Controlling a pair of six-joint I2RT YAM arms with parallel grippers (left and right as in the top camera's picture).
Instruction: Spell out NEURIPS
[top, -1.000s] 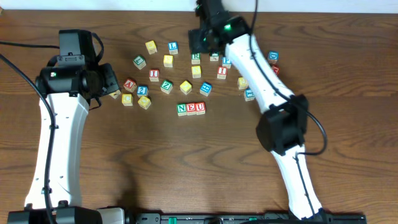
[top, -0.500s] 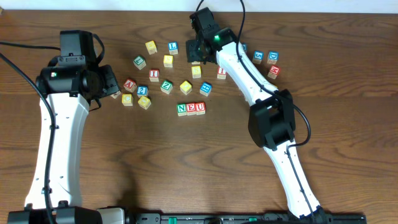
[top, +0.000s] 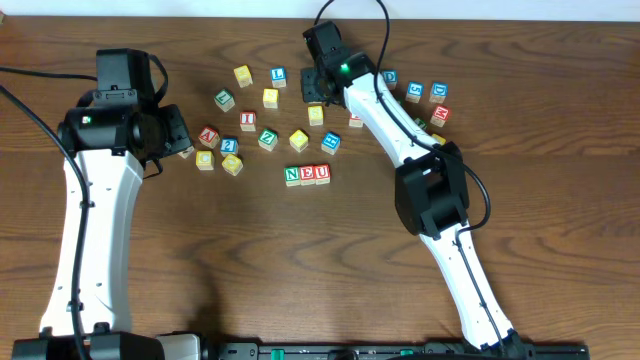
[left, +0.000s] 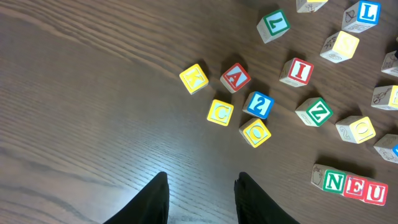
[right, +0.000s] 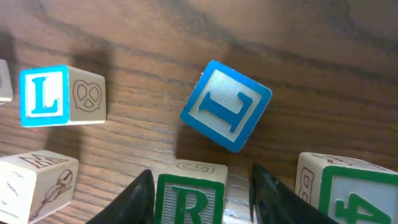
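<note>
Three cubes stand in a row reading N, E, U (top: 306, 174), green N (left: 336, 182) then red E and red U (left: 375, 191). In the right wrist view a green R cube (right: 189, 202) sits on the wood between the fingers of my right gripper (right: 202, 172). The left finger is against the cube and a gap shows at the right finger, so it is open around the cube. From overhead that gripper (top: 316, 92) is at the far cluster. A red I cube (left: 297, 71) lies among the loose cubes. My left gripper (left: 201, 180) hangs open over bare wood with nothing in it.
Close behind the R cube are a tilted blue-faced cube (right: 227, 106), a blue L cube (right: 43, 96) and a green-faced cube (right: 348, 190) to its right. Loose cubes A (left: 236, 77), 2 (left: 259, 104), Z (left: 318, 112) and several yellow ones lie left of centre.
The right arm has swung left over the far cluster and its jaws have narrowed around the R cube. The left arm has not moved.
</note>
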